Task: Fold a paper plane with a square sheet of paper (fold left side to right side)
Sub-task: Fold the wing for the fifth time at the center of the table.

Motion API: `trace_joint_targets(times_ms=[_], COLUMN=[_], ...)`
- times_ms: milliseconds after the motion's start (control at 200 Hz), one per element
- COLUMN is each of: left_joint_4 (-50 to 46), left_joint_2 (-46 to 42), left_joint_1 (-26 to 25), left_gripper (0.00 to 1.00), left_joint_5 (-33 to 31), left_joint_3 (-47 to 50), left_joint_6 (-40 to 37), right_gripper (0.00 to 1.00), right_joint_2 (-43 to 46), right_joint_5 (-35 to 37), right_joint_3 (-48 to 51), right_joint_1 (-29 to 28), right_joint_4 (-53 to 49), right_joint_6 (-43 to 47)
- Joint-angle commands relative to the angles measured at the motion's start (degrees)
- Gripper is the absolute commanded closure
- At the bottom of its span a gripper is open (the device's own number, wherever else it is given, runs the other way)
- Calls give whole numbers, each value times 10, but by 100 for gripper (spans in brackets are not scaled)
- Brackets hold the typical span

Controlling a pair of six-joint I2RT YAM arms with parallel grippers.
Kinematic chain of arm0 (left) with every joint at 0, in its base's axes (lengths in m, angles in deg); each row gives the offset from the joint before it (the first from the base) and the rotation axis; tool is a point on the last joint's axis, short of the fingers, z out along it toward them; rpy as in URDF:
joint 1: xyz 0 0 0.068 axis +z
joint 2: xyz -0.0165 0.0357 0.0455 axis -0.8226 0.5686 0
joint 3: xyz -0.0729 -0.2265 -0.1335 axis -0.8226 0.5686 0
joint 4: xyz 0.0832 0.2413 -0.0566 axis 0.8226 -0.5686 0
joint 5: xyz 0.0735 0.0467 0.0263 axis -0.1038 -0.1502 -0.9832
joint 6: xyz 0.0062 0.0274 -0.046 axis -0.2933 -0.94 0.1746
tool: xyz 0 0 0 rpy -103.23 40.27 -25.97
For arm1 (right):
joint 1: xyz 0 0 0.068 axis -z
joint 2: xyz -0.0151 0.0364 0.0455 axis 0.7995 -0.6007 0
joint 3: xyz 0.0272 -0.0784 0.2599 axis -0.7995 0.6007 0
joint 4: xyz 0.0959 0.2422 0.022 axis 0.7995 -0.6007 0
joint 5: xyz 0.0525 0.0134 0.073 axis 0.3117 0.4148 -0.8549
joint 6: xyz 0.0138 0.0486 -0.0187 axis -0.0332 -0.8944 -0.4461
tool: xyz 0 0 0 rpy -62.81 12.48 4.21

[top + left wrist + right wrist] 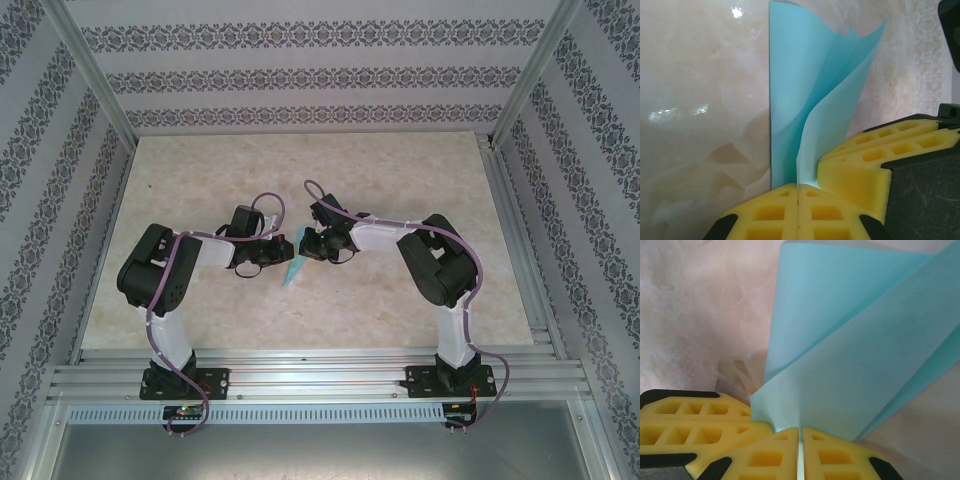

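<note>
Top view, mid-frame: left tool [281,254] and right tool [310,249] meet tip to tip over the beige, marble-patterned surface [400,180]. The paper sheet [294,272] shows just below them as a small cyan sliver; its shape is hard to read from up there.

Left wrist view: yellow pads [770,212] with square waffle pockets are pressed flush together, and the sheet's lower end runs into their seam, gripped. The paper is thin, matte and unmarked. Its folded layers fan upward, and a loose flap curls at upper right. The surface is glossy, with glare spots at upper left.

Right wrist view: the jaws are slightly open, with a cyan line in the gap. Flat folded panels spread to upper right, cut off by the frame edges. Where the creases converge is hidden behind the pads.
</note>
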Motion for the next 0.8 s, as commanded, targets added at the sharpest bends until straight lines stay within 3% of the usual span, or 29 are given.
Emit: trace_joint_targets(times_ms=[0,155,415,610,799], left_joint_4=[-1,-34,-109,-102,-42], left_joint_2=[37,-10,-136,-202,-194], left_joint_1=[-5,0,11,2,-25], left_gripper=[100,97,81,87,92], left_joint_5=[-31,-36,-45,-5,15], left_joint_3=[-3,-3,10,56,86], left_joint_6=[-20,-31,-49,-26,21], right_gripper=[89,90,90,90,90], right_joint_2=[-13,-13,-10,-11,-13], right_joint_5=[8,13,21,23,22], right_joint_3=[5,33,61,60,59], right_joint_1=[-1,-1,-1,1,2], right_joint_4=[0,0,-8,-9,-10], right_joint_6=[2,-4,0,3,3])
